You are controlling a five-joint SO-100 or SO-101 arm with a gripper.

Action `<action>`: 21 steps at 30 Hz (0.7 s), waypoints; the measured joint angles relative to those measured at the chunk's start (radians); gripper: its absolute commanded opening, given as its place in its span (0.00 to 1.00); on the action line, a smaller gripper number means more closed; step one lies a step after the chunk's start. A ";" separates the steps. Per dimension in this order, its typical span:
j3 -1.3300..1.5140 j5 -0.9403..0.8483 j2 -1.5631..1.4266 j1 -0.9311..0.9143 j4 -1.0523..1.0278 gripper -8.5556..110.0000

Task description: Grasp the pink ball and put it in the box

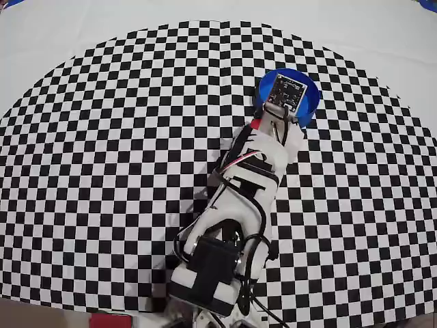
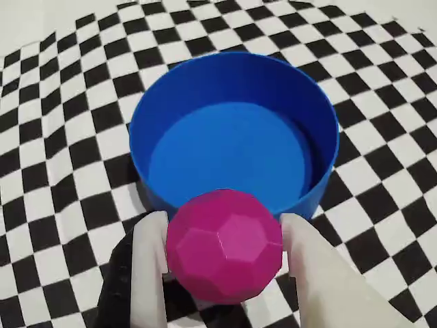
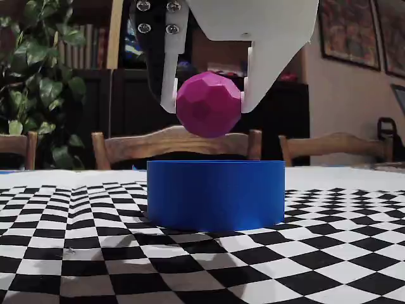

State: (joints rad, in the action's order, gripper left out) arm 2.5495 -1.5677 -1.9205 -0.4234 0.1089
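The pink ball (image 2: 224, 246), a faceted magenta sphere, is held between my two white fingers; my gripper (image 2: 224, 236) is shut on it. In the fixed view the pink ball (image 3: 209, 104) hangs in my gripper (image 3: 207, 104) a little above the box (image 3: 215, 193), a round shallow bright-blue tub. The wrist view shows the box (image 2: 232, 143) with nothing inside, just beyond the ball. From overhead the arm covers most of the box (image 1: 311, 102) and hides the ball.
A black-and-white checkered cloth (image 1: 102, 171) covers the table. Wooden chair backs (image 3: 126, 149) and a leafy plant (image 3: 31, 82) stand behind the table in the fixed view. My arm's base (image 1: 212, 273) sits at the near edge.
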 measured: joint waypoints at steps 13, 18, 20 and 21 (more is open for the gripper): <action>-0.114 0.000 0.104 -0.006 0.000 0.07; -0.156 0.000 0.146 -0.009 0.000 0.07; -0.173 0.000 0.164 -0.009 0.000 0.07; -0.183 0.000 0.172 -0.009 0.000 0.07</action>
State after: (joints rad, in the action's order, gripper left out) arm 2.3669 -1.5677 -1.7487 -0.4326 0.1089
